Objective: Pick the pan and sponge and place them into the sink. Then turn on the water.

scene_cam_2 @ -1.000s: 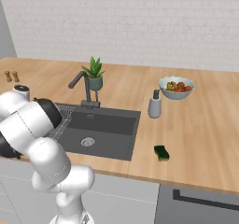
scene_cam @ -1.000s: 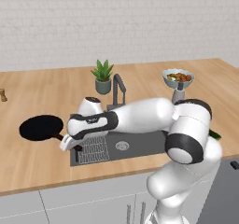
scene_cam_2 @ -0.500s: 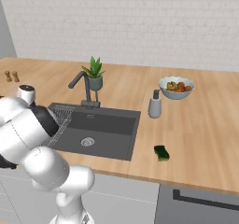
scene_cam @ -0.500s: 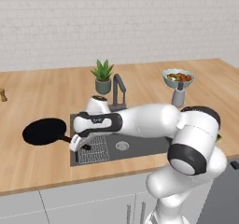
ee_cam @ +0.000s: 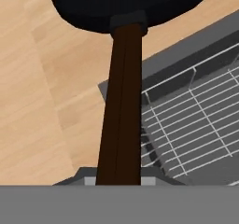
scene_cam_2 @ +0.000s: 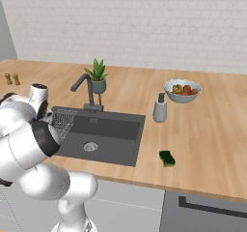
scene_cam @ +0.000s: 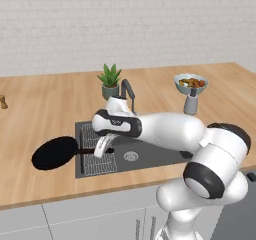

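The black pan (scene_cam: 55,152) is just left of the sink (scene_cam: 145,160), its round part over the wooden counter and its long dark handle (scene_cam: 85,150) reaching over the sink's left rim. My gripper (scene_cam: 101,149) is shut on the end of that handle, above the wire rack (scene_cam: 95,161). In the hand view the handle (ee_cam: 122,111) runs straight up from my jaws to the pan (ee_cam: 126,1). The sponge (scene_cam_2: 167,158) lies on the counter right of the sink (scene_cam_2: 116,132), near the front edge. No water runs from the dark tap (scene_cam: 127,89).
A potted plant (scene_cam: 111,81) stands behind the tap. A bowl of colourful food (scene_cam: 190,83) and a grey soap dispenser (scene_cam: 191,103) sit on the counter at the back right. Small shakers (scene_cam_2: 12,79) stand at the far left.
My gripper, shut on the handle, has carried the pan a little to the right and toward the counter's front edge. The arm has shifted a little further over the sink.
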Motion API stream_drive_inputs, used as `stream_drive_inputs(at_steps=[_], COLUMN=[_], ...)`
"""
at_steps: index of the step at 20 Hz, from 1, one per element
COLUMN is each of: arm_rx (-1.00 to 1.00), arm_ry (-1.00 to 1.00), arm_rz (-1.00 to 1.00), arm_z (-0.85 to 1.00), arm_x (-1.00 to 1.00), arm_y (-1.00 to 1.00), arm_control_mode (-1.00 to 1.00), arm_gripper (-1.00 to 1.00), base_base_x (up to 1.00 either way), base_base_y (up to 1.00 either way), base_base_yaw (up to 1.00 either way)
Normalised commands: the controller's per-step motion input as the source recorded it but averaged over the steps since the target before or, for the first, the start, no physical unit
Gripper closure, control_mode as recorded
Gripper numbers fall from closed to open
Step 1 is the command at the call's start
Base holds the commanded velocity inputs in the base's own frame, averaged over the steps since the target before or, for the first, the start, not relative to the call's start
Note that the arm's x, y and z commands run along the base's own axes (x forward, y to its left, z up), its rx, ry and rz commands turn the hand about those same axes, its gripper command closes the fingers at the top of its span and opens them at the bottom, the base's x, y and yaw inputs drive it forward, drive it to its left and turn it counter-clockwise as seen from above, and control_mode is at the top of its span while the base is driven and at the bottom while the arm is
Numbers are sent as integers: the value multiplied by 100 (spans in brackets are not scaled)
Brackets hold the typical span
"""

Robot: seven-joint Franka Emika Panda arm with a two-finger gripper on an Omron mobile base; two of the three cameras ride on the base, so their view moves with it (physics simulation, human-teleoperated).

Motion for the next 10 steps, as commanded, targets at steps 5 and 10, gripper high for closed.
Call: stream_drive_inputs(at_steps=[5, 10], arm_rx=[0, 0], arm_ry=[0, 0], arm_rz=[1, 1], arm_z=[0, 0], arm_x=[0, 0], arm_y=[-80, -80], arm_control_mode=[-100, -100], arm_gripper=[100, 100], base_base_x=[0, 0], base_base_y=[0, 0], base_base_yaw=[0, 0])
